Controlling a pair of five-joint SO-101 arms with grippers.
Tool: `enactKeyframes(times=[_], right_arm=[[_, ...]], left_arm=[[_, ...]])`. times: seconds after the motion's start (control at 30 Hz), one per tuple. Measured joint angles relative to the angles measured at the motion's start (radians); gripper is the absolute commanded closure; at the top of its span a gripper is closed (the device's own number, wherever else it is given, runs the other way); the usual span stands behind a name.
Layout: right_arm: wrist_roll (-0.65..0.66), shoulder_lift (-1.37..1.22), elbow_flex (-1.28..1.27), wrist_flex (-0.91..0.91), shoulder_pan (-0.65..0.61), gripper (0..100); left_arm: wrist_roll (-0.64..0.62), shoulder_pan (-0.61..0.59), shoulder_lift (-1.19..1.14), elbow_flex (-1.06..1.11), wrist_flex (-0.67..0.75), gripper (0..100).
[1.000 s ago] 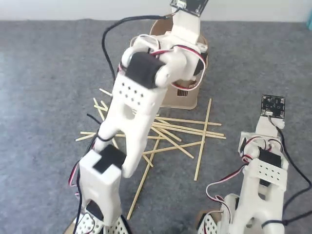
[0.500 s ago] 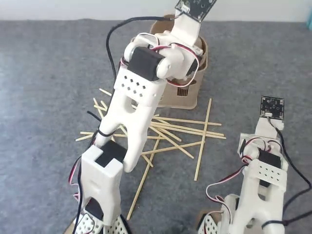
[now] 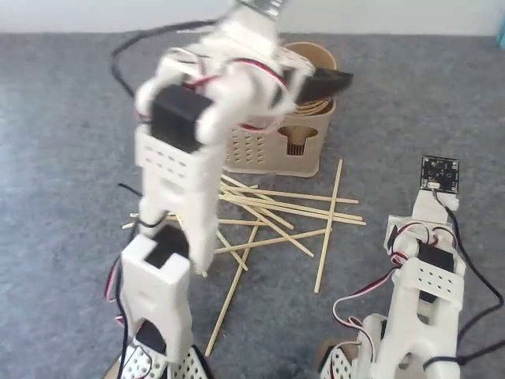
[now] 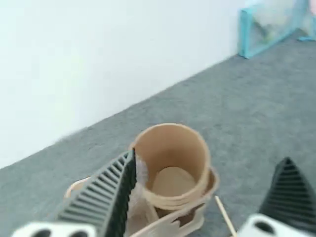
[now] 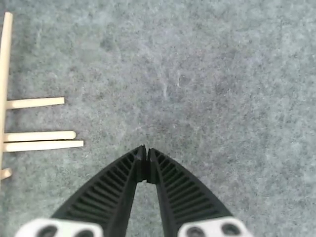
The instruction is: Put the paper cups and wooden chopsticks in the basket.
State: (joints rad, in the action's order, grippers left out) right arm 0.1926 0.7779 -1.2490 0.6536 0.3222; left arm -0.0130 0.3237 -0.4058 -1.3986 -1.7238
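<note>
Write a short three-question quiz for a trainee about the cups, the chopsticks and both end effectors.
1. Where are the brown paper cups? A) stacked in the beige perforated plastic basket; B) tipped over beside it; C) held by an arm.
2. True or false: the thin light wooden chopsticks lie scattered on the grey carpet.
3. Fill in: the left end effector is ___; the right end effector is ___.
Key: 1 A; 2 true; 3 open, shut.

Count: one basket, one cup stack, loose chopsticks, two arms

One basket (image 3: 264,150); one stack of paper cups (image 4: 170,148), nested number unclear; roughly a dozen chopsticks (image 3: 331,225), crossed too thickly for an exact count; two arms, left arm (image 3: 181,166) and right arm (image 3: 426,284).
</note>
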Motion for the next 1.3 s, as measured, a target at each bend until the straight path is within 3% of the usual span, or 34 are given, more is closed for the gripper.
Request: enactKeyframes(times=[0.17,0.67,0.97,1.3], right_arm=[[0.0,0.0,0.0,0.0,-0.003,99.1],[0.0,0.0,0.0,0.0,-0.005,99.1],[-0.048,0.0,0.0,0.112,0.009,99.1],[-0.051,0.0,0.0,0.112,0.011,99.1]], left_arm=[[-0.003,-0.106,0.157,0.229,0.0,60],[-0.003,-0.298,0.908,1.312,0.014,60],[-0.003,-0.437,1.175,1.927,0.295,88],[-0.003,-0.443,1.209,2.263,0.509,89]])
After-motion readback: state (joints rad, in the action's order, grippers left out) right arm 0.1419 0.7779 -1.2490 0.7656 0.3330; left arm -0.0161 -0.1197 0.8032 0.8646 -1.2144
